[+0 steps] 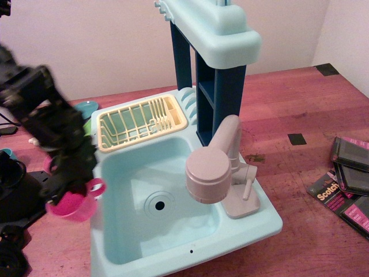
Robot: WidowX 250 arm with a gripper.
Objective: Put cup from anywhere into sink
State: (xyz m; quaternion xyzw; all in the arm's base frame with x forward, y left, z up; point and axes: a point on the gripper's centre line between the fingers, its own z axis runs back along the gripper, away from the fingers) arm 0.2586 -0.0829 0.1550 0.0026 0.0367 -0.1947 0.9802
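The hot-pink cup (76, 206) hangs in the air at the sink's left rim, handle pointing right toward the basin. My black gripper (68, 186) comes down from the upper left and is shut on the cup's rim. The light aqua sink (173, 254) fills the middle of the view, with its round drain hole (159, 203) in the basin floor and the grey-beige faucet (216, 165) at its right side. The cup is above the table just left of the basin, not over the drain.
A cream dish rack (141, 122) sits behind the basin. A teal plate (87, 107) lies at the back left, partly hidden by the arm. A dark blue and aqua shelf tower (213, 52) rises behind. Black tape packs (346, 184) lie at the right.
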